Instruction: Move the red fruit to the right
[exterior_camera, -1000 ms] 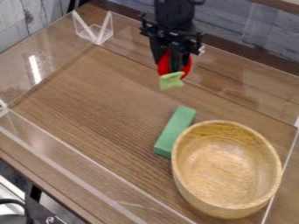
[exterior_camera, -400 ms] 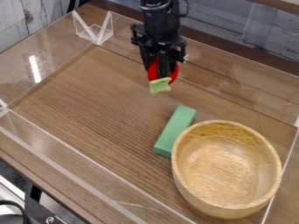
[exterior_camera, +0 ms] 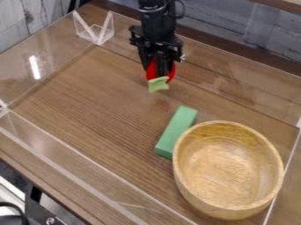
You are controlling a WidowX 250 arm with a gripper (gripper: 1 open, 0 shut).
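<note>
Since the earlier frame, gripper (exterior_camera: 157,74) moved left and lower; jaws clamped the red fruit (exterior_camera: 159,70), cap hanging below them.

Small glossy red fruit (exterior_camera: 157,74), pale green cap downward, pinched between black jaws above tabletop.

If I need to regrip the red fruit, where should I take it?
Across its red body, coming straight down from above, as the gripper holds it now. The red fruit hangs between the fingers with its pale green cap lowest, so the rounded body is the firmer part; the leafy cap looks thin and likely to slip.
</note>
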